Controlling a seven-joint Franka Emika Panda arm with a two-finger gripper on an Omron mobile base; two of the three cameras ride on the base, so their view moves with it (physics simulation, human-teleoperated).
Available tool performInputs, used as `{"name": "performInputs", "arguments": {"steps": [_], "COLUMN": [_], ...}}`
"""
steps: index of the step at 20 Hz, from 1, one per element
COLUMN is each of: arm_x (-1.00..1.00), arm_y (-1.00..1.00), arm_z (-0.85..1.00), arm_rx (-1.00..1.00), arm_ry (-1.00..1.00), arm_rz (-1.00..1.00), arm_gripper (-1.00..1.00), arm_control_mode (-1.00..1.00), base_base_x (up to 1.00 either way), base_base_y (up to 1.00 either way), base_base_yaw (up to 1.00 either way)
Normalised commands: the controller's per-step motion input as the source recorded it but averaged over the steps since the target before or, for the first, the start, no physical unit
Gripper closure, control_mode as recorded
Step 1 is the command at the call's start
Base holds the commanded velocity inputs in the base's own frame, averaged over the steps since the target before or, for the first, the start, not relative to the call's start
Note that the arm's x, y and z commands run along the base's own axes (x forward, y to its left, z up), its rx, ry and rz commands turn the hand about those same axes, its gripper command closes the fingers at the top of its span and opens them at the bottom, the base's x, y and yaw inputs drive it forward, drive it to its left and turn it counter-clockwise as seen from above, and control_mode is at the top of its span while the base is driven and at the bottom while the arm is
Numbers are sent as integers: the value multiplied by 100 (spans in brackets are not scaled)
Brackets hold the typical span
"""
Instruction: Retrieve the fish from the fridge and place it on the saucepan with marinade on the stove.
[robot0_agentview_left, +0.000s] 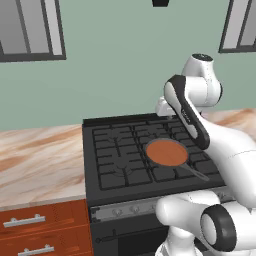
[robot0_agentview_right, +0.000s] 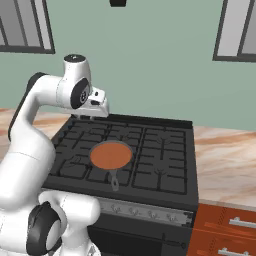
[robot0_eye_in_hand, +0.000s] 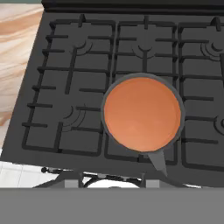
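You are looking down at the saucepan with marinade (robot0_eye_in_hand: 142, 113), sitting on the grates of the stove (robot0_eye_in_hand: 65, 100) with its orange-brown surface bare and its handle cut off at the lower edge. Above the stove's back edge, the gripper (robot0_agentview_right: 98, 107) is mostly hidden behind the wrist. You cannot tell whether its fingers are apart or together.

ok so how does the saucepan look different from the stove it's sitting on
The saucepan with marinade is round, with a flat reddish-orange surface inside; the stove is rectangular and black with a grey front panel. The pan is small, covering about one burner, while the stove's grates span several. The pan has a long thin handle; the stove has front knobs. Both are dark-rimmed.
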Motion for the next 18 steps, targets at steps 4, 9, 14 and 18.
{"name": "performInputs", "arguments": {"steps": [4, 9, 14, 18], "arm_x": [-46, -99, -99, -45], "arm_y": [0, -5, -2, 0], "arm_z": [0, 0, 0, 0], "arm_rx": [0, 0, 0, 0], "arm_ry": [-17, -35, -34, -8], "arm_rz": [0, -2, 0, 0], "arm_gripper": [-100, -100, -100, -100], "arm_control_mode": [-100, -100, -100, -100], "base_base_x": [0, 0, 0, 0], "base_base_y": [0, 0, 0, 0], "base_base_yaw": [0, 0, 0, 0]}}
